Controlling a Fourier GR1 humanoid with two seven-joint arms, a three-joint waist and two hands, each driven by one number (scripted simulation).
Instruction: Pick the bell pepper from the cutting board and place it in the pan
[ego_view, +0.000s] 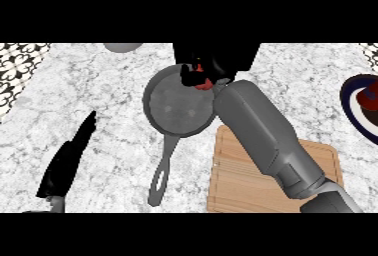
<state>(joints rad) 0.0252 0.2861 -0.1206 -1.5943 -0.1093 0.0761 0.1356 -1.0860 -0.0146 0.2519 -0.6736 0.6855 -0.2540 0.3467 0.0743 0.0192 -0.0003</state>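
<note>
right robot hand (214, 61) curled round the red bell pepper (202, 84), poised above the one o'clock rim of the pan (173, 107) for release inside, away from the cutting board (236, 192); left robot hand (66, 160) rests open at eight o'clock.

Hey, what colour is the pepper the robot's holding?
Red; the head view shows the pepper in the right hand.
</note>
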